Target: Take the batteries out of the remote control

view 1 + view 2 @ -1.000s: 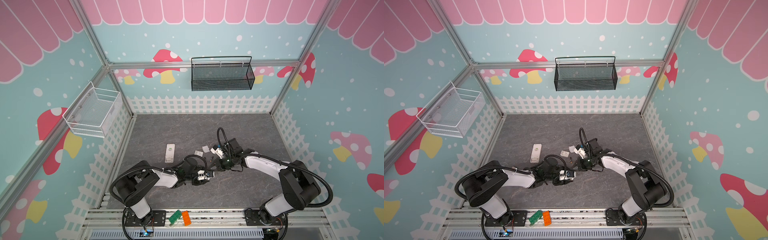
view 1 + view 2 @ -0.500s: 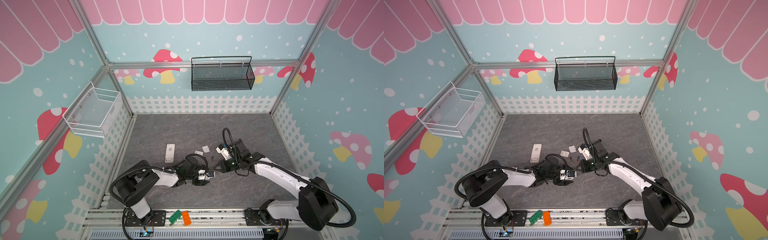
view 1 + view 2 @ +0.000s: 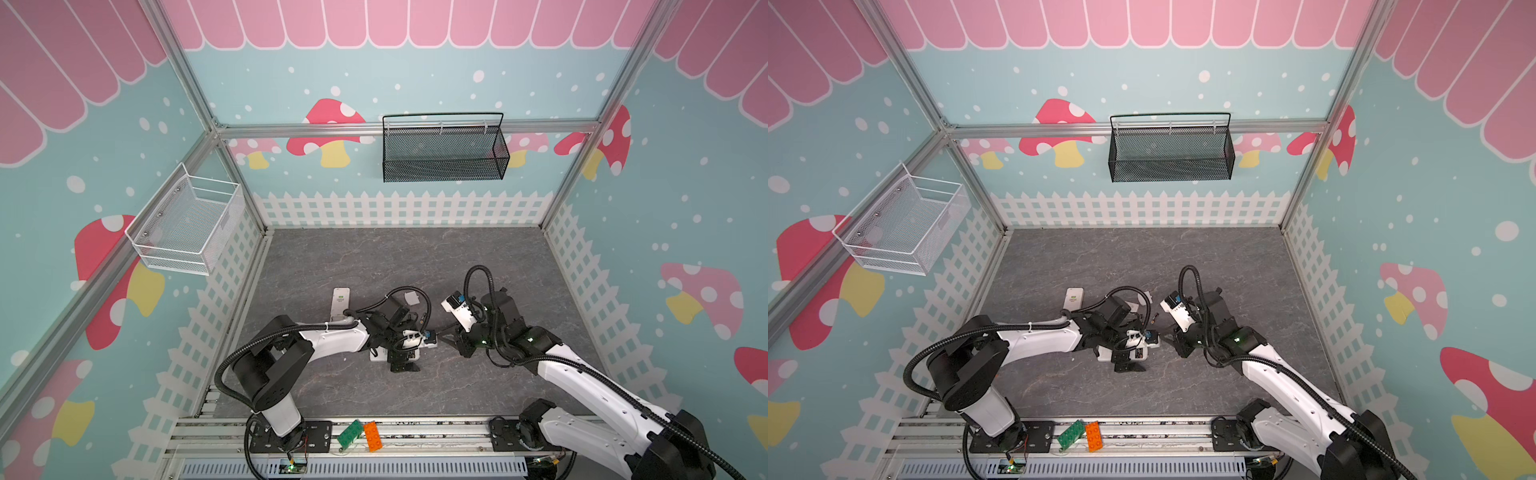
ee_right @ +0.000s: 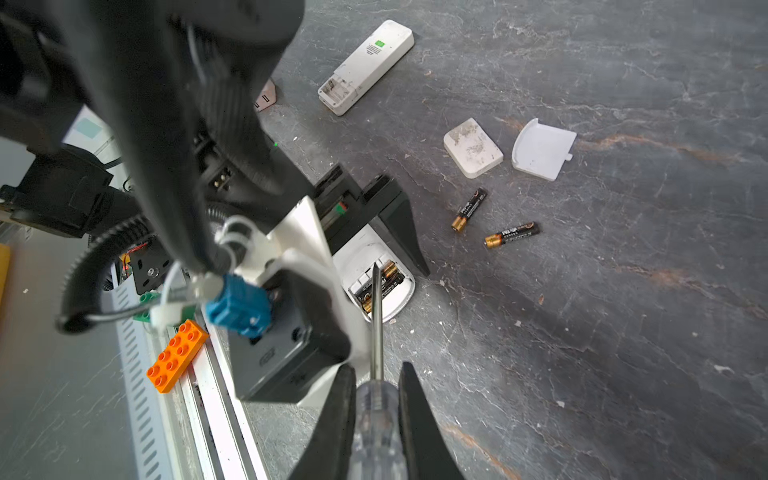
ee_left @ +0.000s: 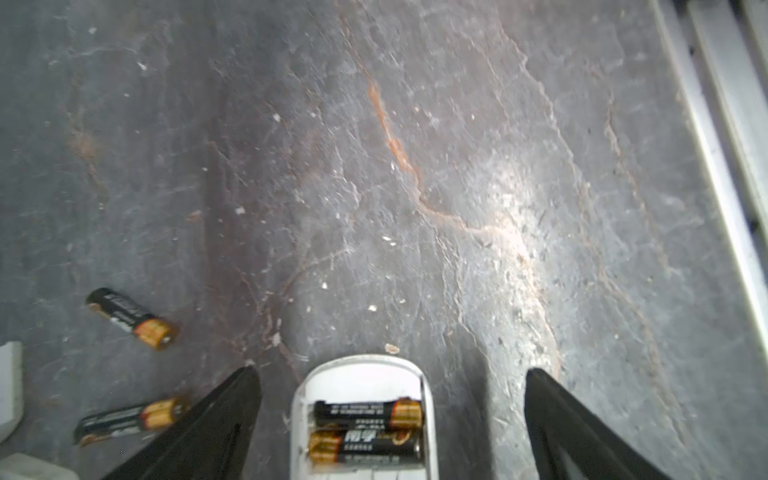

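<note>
**A:** What lay nearest, on the front rail?

**B:** A green brick (image 3: 350,432) and an orange brick (image 3: 372,436), side by side.

**A:** And the arms just past it?

**B:** The left gripper (image 5: 392,371) stood spread wide. One finger was on each side of the remote (image 5: 361,374), with bare floor in both gaps, and it held nothing. That arm had shifted slightly from where it lay a second before. The right gripper (image 4: 376,370) was clamped on the clear handle of the screwdriver (image 4: 376,419), whose blade tip was in the air, clear of the remote's open bay. Its elbow, raised a second earlier, had sunk toward the near right corner. The wrist had drawn slightly rightward.

**A:** Where were the batteries?

**B:** Two seated batteries (image 5: 365,413) lay side by side in that bay. Two loose batteries (image 4: 469,208) lay on the floor just beyond, apart from each other.

**A:** Farther on?

**B:** Two white cover pieces (image 4: 542,149), then a second remote (image 3: 340,303) with its bay open.
</note>
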`<control>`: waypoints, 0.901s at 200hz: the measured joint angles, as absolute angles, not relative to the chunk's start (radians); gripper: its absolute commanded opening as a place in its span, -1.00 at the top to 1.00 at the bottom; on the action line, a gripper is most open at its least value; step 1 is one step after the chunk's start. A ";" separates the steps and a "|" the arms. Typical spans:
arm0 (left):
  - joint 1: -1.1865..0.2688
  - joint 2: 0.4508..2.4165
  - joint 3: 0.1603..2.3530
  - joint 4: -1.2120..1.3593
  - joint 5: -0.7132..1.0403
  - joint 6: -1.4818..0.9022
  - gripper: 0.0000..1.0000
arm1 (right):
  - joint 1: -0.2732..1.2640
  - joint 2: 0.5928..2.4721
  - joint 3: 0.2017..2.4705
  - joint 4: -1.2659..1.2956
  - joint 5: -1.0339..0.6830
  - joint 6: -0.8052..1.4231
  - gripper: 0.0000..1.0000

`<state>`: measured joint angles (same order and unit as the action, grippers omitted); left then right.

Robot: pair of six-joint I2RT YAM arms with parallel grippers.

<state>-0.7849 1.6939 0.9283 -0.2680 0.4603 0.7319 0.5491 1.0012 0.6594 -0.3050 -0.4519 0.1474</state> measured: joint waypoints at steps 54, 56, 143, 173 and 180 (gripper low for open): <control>-0.735 1.647 1.022 -0.490 0.364 0.688 -0.99 | 0.538 1.080 0.703 -0.314 -0.452 -0.007 1.00; -0.731 1.642 1.020 -0.498 0.361 0.688 -0.99 | 0.538 1.085 0.706 -0.315 -0.453 -0.016 1.00; -0.675 1.563 0.900 -0.601 0.332 0.824 -0.98 | 0.544 1.298 0.850 -0.530 -0.585 -0.344 1.00; -0.664 1.581 0.880 -0.595 0.319 0.856 -0.88 | 0.560 1.336 0.850 -0.561 -0.614 -0.395 1.00; -0.661 1.587 0.876 -0.594 0.318 0.861 -0.83 | 0.565 1.344 0.850 -0.561 -0.620 -0.400 1.00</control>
<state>-0.6605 1.5871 0.8764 -0.5938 0.3183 0.8608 0.5652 1.3437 0.8497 -0.5613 -0.6197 -0.3996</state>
